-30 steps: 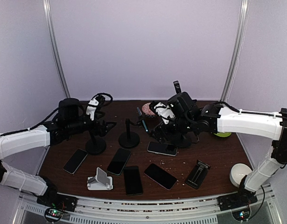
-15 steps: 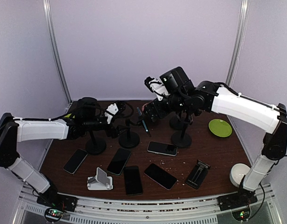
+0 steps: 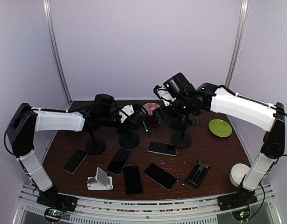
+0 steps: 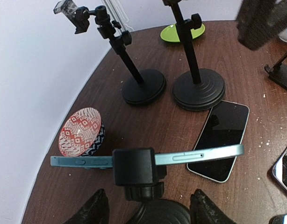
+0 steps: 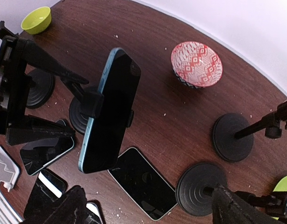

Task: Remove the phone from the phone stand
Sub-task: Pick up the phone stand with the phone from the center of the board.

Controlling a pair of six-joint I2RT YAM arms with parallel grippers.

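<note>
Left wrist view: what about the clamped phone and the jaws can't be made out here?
- Phone: edge-on, screen unseen; clamp hides its middle.
- Left jaws: cut off by the bottom edge; contact with the stand base unclear.
- Top external: phone a tiny sliver, nothing readable.

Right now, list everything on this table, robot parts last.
phone stand: 1, black pole, centre rear
phone: 1, light blue, clamped in it
other pole stands: 3, black, mid to rear
flat phones: 5, dark screens, centre to front
low stand: 1, white, front left
folding stand: 1, black, front right
patterned bowl: 1, red and white, rear centre
plate: 1, green, rear right
small bowl: 1, yellow-green, right wrist view only
round object: 1, white, front right edge
left hand: 1, black, open, at phone stand
right hand: 1, black, open, right of phone
</note>
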